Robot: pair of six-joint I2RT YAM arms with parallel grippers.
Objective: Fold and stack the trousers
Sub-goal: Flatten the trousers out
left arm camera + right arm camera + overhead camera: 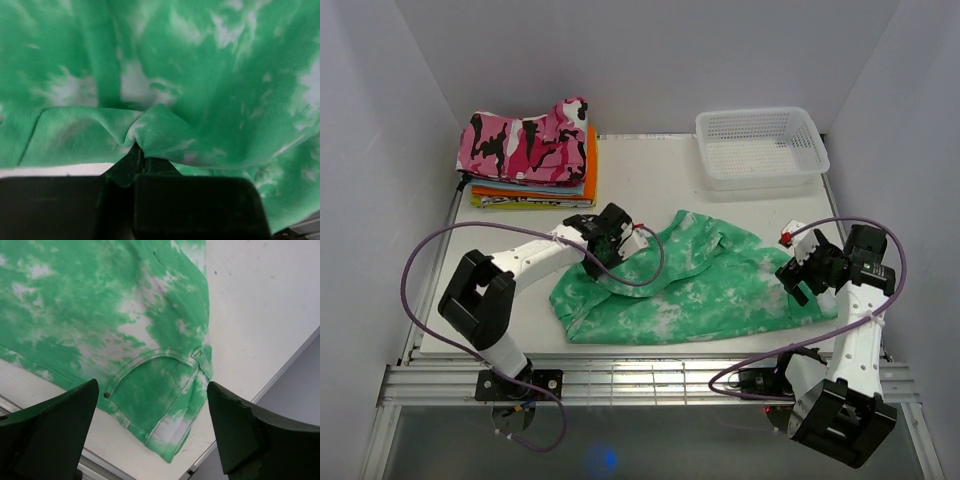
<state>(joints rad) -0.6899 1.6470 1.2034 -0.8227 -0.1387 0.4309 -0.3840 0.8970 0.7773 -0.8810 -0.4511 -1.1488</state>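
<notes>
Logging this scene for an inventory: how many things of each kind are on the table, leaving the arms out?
Green trousers: 1
White basket: 1
Pile of folded clothes: 1
Total: 3

white table (650, 185), bare in the middle of the far side. green-and-white trousers (700, 290) lie rumpled across its near half, one end close to the right edge. far left corner: stack of folded clothes (535, 190); far right corner: white mesh basket (760, 178), apart from the trousers
</notes>
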